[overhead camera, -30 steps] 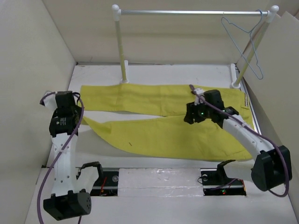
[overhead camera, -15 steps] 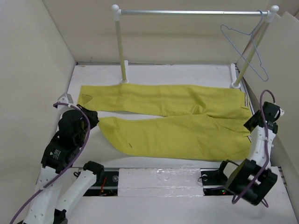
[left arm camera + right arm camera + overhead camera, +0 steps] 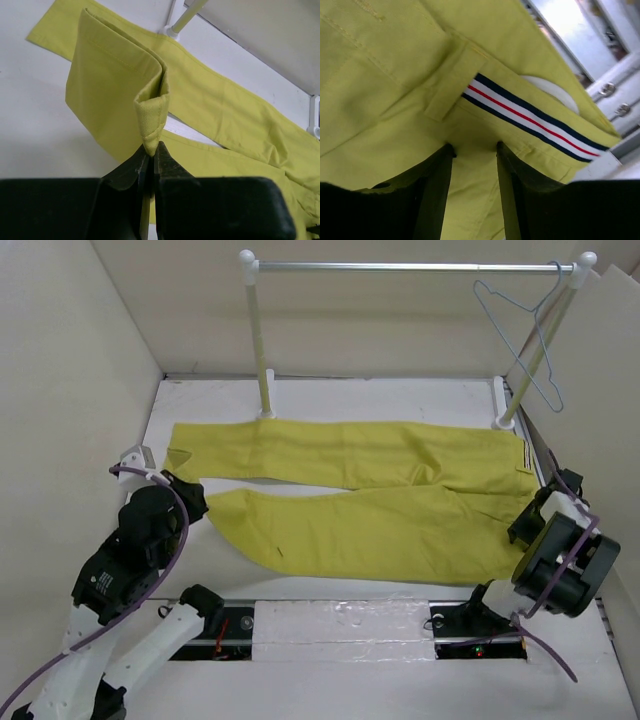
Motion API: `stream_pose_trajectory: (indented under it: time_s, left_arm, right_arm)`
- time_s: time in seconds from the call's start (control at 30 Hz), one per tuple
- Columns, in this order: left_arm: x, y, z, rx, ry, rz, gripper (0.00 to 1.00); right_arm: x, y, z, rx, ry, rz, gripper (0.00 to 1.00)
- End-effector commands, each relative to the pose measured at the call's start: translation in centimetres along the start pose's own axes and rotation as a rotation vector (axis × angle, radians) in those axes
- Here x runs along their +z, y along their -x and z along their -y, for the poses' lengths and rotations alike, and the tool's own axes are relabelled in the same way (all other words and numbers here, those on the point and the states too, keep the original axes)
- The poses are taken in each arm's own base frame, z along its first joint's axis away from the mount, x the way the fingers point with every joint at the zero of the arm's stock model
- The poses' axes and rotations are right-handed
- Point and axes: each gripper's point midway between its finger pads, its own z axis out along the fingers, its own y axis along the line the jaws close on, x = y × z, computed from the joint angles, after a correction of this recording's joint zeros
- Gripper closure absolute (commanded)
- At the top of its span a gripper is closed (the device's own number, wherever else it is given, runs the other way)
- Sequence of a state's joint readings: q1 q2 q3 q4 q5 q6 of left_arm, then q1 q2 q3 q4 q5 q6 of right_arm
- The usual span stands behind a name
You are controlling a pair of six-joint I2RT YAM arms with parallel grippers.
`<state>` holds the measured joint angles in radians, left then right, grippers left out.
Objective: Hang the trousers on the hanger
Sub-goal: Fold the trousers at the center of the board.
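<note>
The trousers (image 3: pixel 370 500) lie flat on the table (image 3: pixel 380 400), the left gripper (image 3: pixel 151 160) pinches one leg end, the right gripper (image 3: pixel 475 170) sits open over the striped waistband (image 3: pixel 530 117), and the hanger (image 3: pixel 515 340) hangs on the rail (image 3: pixel 400 267).

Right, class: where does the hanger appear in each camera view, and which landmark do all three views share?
Top external: the hanger hangs upper right, at the right end of the rail.
Left wrist: not in it.
Right wrist: not in it.
Shared landmark: the trousers, yellow fabric seen in every view.
</note>
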<state>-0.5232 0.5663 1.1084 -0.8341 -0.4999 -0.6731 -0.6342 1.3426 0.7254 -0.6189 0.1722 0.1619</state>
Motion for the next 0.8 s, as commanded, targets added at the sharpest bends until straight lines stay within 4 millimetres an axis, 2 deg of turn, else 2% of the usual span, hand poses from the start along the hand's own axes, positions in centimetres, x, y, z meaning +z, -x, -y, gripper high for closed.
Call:
stream_pose_trajectory:
  time_s: [0.0, 0.07, 0.13, 0.2, 0.23, 0.3, 0.37, 0.4, 0.53, 0.6, 0.7, 0.77]
  left_arm:
    - [-0.2, 0.6, 0.3, 0.009, -0.006, 0.014, 1.00]
    - [-0.2, 0.2, 0.5, 0.023, -0.021, 0.001, 1.00]
    - [-0.4, 0.3, 0.5, 0.032, -0.020, 0.006, 1.00]
    - [-0.6, 0.6, 0.5, 0.035, -0.023, 0.015, 1.00]
    - [-0.8, 0.8, 0.5, 0.036, -0.026, 0.022, 1.00]
    - [-1.0, 1.2, 0.7, 0.039, -0.036, 0.032, 1.00]
    - [-1.0, 1.5, 0.9, 0.044, -0.043, 0.042, 1.00]
    - [-1.0, 1.5, 0.8, 0.043, -0.040, 0.047, 1.00]
    - [-1.1, 1.3, 0.8, 0.054, -0.050, 0.045, 1.00]
    - [-1.2, 1.5, 0.9, 0.051, -0.052, 0.047, 1.00]
    - [-1.4, 1.7, 1.2, 0.052, -0.067, 0.045, 1.00]
    - [-1.4, 1.7, 1.2, 0.051, -0.066, 0.048, 1.00]
  right_arm:
    - [1.7, 2.0, -3.0, -0.056, 0.140, 0.010, 0.52]
    - [1.3, 3.9, -4.3, -0.086, 0.207, 0.045, 0.50]
    - [-0.3, 6.0, -4.8, -0.092, 0.244, 0.125, 0.47]
    - [-3.0, 8.7, -4.7, -0.081, 0.283, 0.255, 0.40]
    - [-3.7, 9.2, -4.8, -0.072, 0.308, 0.281, 0.38]
    - [-4.6, 9.5, -3.2, -0.018, 0.277, 0.272, 0.36]
    - [-4.5, 7.8, -1.1, 0.040, 0.198, 0.210, 0.38]
    - [-3.8, 6.2, -0.2, 0.063, 0.164, 0.168, 0.40]
    - [-3.3, 1.6, 4.2, 0.249, 0.025, 0.104, 0.52]
    - [-3.1, 0.5, 6.0, 0.346, -0.001, 0.107, 0.53]
    - [-1.9, -1.0, 6.6, 0.420, 0.022, 0.084, 0.52]
    - [-1.5, -1.1, 7.2, 0.432, 0.039, 0.064, 0.50]
